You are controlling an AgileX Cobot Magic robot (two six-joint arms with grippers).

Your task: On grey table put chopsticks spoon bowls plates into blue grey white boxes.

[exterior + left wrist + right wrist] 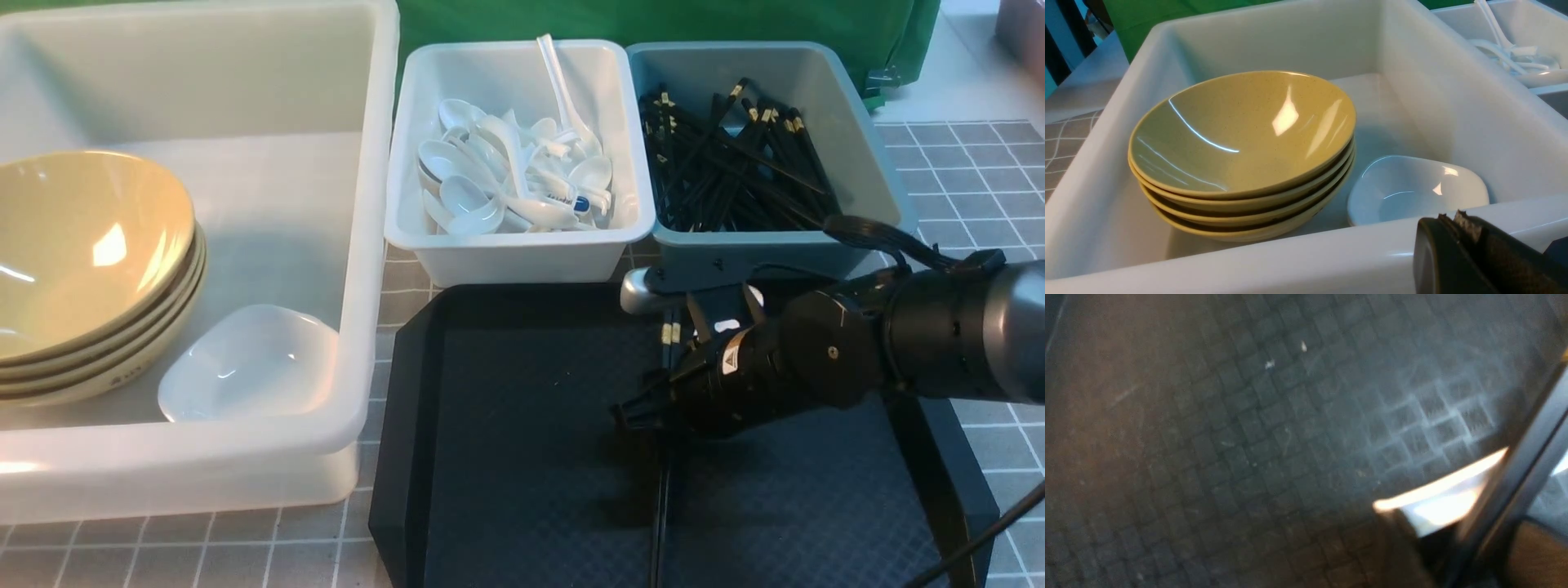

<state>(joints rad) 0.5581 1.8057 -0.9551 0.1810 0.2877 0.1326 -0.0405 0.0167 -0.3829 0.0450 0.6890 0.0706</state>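
The bowls (82, 269) and a plate (249, 363) sit in the left box (245, 82), beside the tray (522, 425).

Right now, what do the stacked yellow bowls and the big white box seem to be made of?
The bowls look like glossy melamine or glazed ceramic: sharp highlights, faint speckles; I cannot tell which. The big white box looks like matte, slightly see-through plastic: soft sheen, rounded moulded rim.
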